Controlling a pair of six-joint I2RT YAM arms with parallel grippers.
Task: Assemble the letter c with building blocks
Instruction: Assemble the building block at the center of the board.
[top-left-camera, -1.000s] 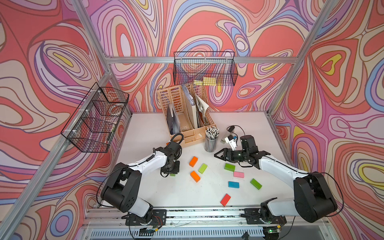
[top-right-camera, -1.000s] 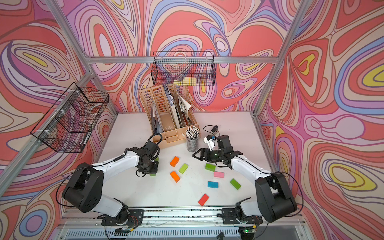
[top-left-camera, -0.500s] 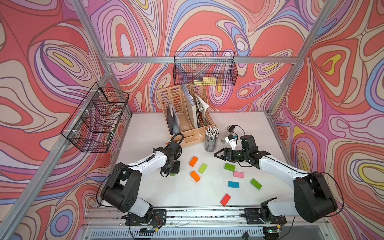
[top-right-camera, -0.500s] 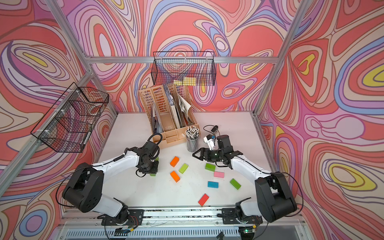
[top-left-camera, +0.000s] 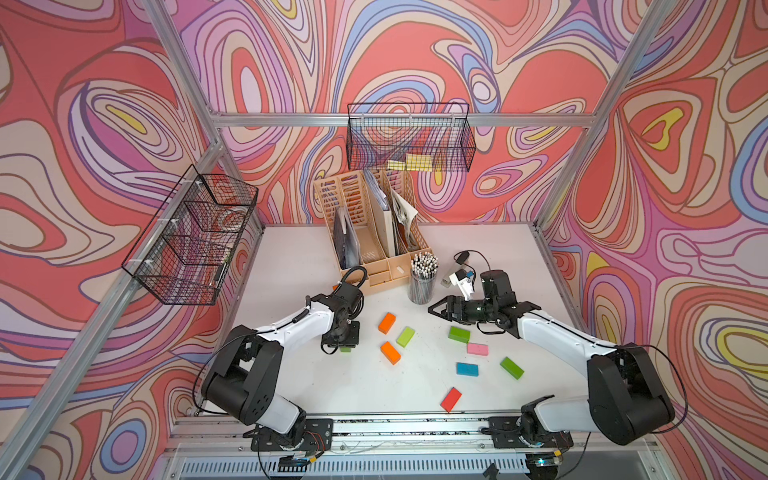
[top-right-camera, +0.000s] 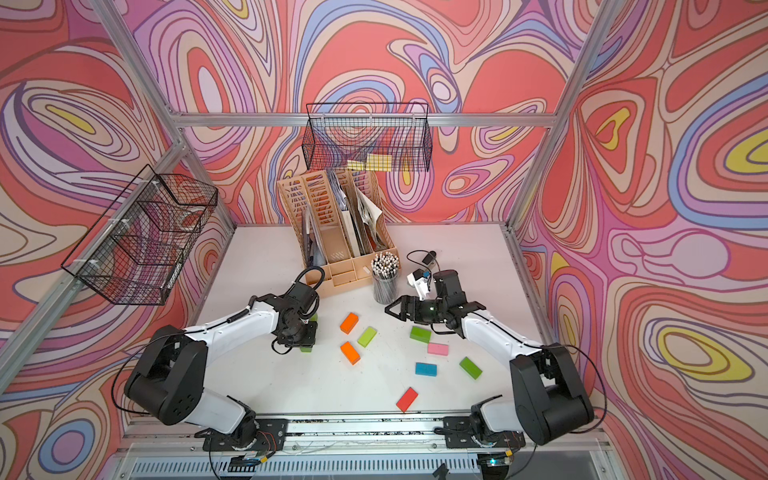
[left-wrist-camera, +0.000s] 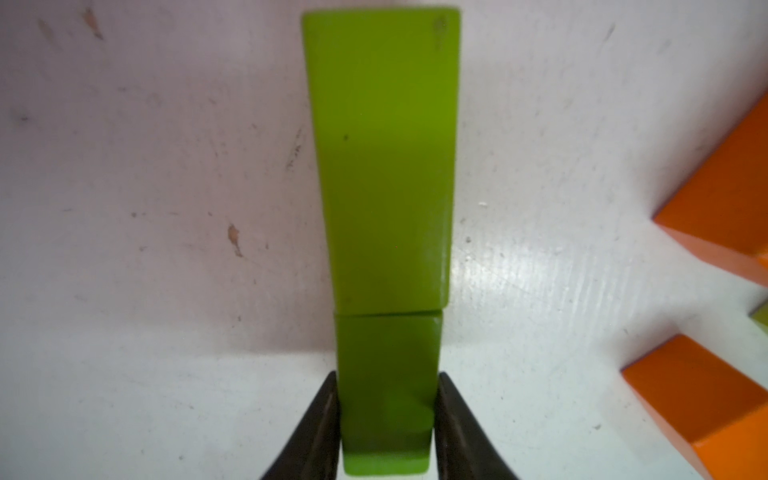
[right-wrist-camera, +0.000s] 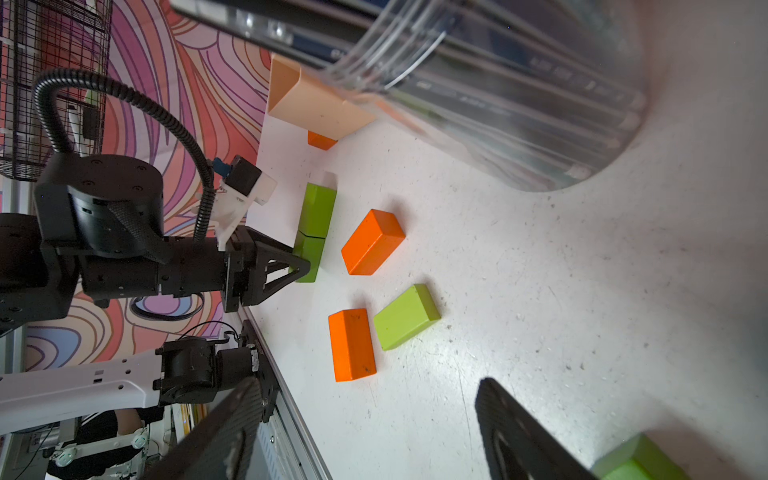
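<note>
Green block (left-wrist-camera: 386, 365) clenched between the fingers (left-wrist-camera: 316, 432) of the left hand (left-wrist-camera: 386, 415), low on the surface (top-left-camera: 353, 399), left of centre in both top views. Its far end touches a second green block (left-wrist-camera: 382, 158), end to end; the seam looks slightly stepped on one side.

Risk, as I judge it: on release a finger may drag the block and skew or open that seam. An orange block (right-wrist-camera: 372, 243) and a second orange block (right-wrist-camera: 351, 345) lie just beside the pair, with a lime block (right-wrist-camera: 405, 318) close by; a sideways pull-out could clip them.

Right hand (top-left-camera: 434, 309) spread wide and empty, right of centre, just beside the pencil cup (top-left-camera: 423, 282). A careless swing could tip the cup.

Darker green block (top-left-camera: 459, 333), pink block (top-left-camera: 477, 348), blue block (top-left-camera: 467, 368) and red block (top-left-camera: 451, 399) lie scattered apart, lower right. No C shape yet.

Hard to make out:
- From above, the left hand covers nearly all of the green pair, so alignment cannot be checked there.
- Cannot tell whether the gripped block sits flat or is slightly lifted.
- An orange piece (right-wrist-camera: 321, 140) is half tucked under the tan organiser (right-wrist-camera: 307, 104).
- The cup is blurred in the right wrist view.
</note>
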